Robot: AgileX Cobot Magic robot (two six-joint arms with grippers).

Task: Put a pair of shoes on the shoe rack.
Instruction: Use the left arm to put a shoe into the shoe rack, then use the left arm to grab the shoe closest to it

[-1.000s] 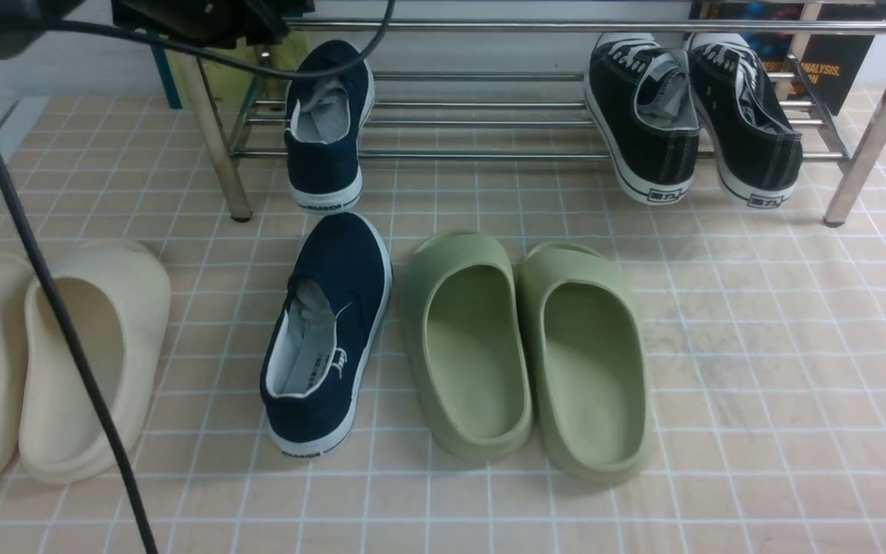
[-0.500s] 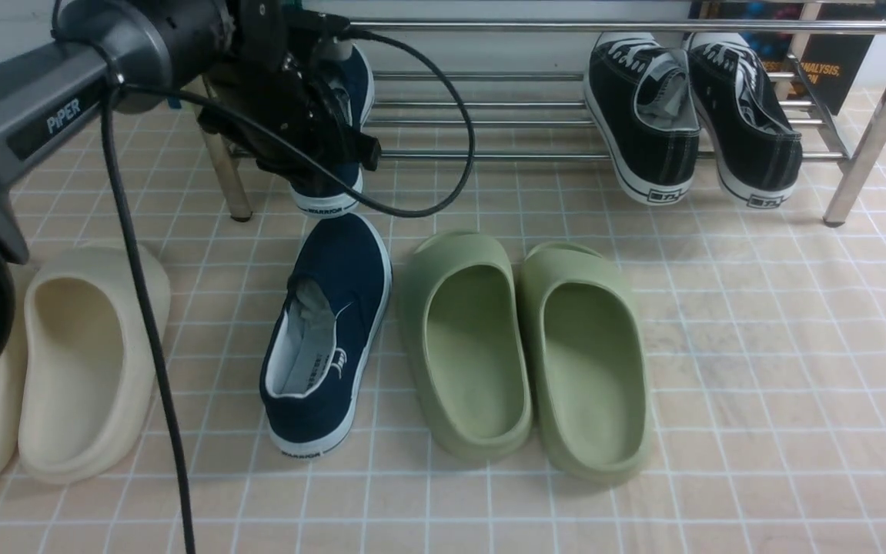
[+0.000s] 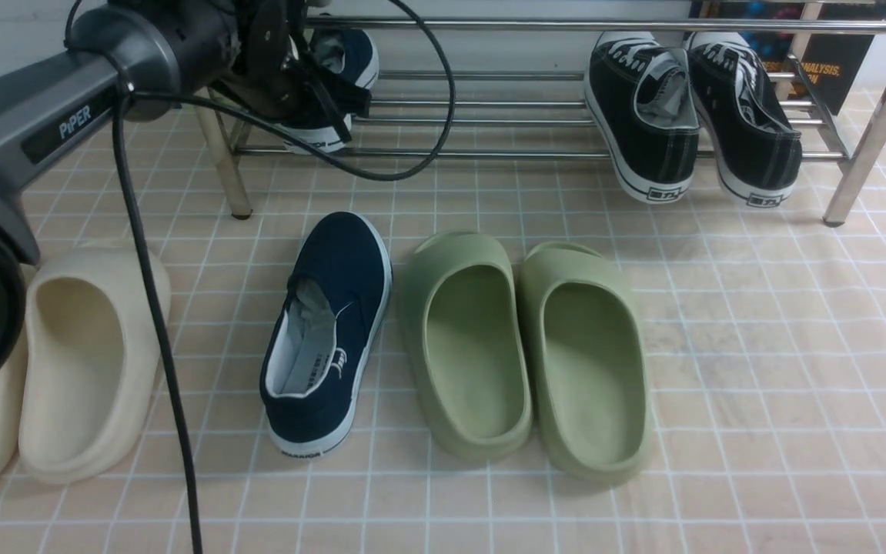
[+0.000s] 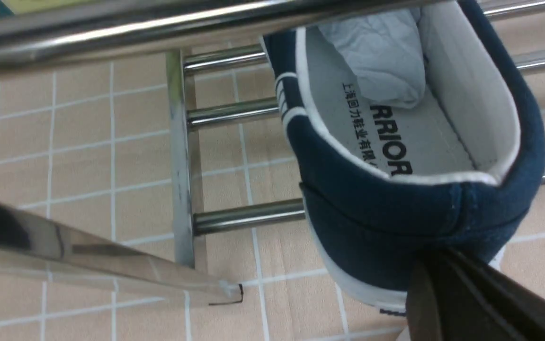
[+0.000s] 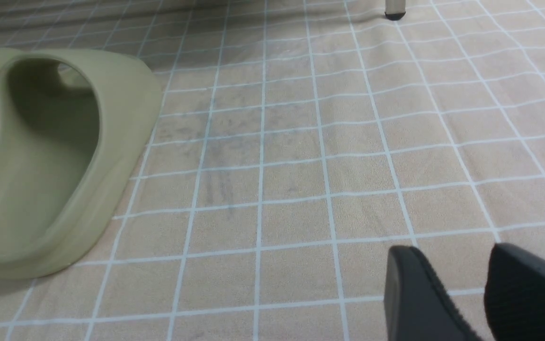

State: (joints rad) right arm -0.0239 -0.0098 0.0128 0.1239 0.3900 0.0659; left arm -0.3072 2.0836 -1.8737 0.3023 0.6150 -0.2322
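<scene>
Left arm (image 3: 42, 131) extends to the left end of the chrome shoe rack (image 3: 566, 25). The first navy slip-on shoe (image 3: 350, 58) lies there on the lower bars, toe inward and heel facing the robot. The left wrist view shows this shoe (image 4: 395, 203) resting across the rack's bars (image 4: 234, 113), with pale stuffing in the toe and lettering on the insole. Left gripper (image 4: 442, 272): fingers pressed together with nothing between them, their tip against the back of the heel at the white sole edge. The second navy slip-on shoe (image 3: 331, 331) is not on the rack. It stands on the tiled floor (image 3: 758, 346) in front of the rack and apart from it, toe pointing toward it. It is just beside the green foam slippers (image 3: 466, 346) and near the cream foam slippers (image 3: 88, 362). Right gripper (image 5: 450, 251): seen only in its own wrist view, fingers (image 5: 414, 293) spread and holding nothing. It is over bare tiles, with a green slipper (image 5: 49, 156) some way off. Two black lace-up sneakers (image 3: 646, 115) occupy the right end of the lower shelf, heels overhanging the front bar. A black cable (image 3: 158, 331) hangs from the left arm across the cream slippers.
</scene>
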